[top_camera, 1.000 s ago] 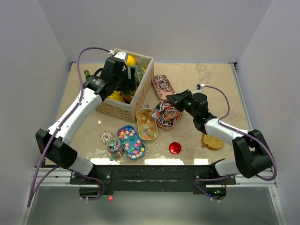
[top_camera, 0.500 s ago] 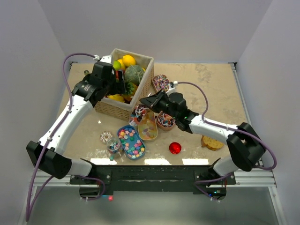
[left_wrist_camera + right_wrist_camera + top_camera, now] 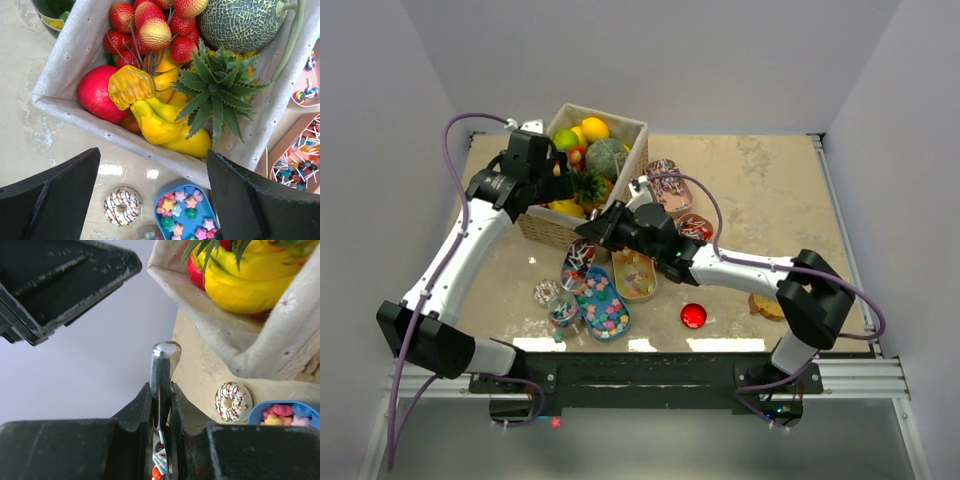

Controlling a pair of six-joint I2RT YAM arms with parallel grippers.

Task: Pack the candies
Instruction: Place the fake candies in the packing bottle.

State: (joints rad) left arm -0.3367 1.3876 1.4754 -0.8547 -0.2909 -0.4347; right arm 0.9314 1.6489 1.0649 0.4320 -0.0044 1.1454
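Compared to a second back, my right gripper [image 3: 592, 238] has swung from mid-table way over to the left. It's pinched tight on the shiny handle of a scoop, and a batch of lollipops has come along with it. That batch is now just beside the near wall of the basket [image 3: 548, 230], right above the blue tray [image 3: 159, 196] of pastel candies [image 3: 602, 302]. I can't tell if it's touching the table or hanging over it.

My left gripper [image 3: 153, 161] has slid off the fruit [image 3: 150, 115] toward the basket's near left corner. Its jaws are spread wide with nothing between them.

The orange tray [image 3: 653, 285] of gummies [image 3: 636, 272], the doughnut [image 3: 547, 291] and the red round thing [image 3: 693, 316] haven't budged.

The table [image 3: 770, 190] is a mottled beige top, boxed in by plain white walls [image 3: 650, 60] on three sides
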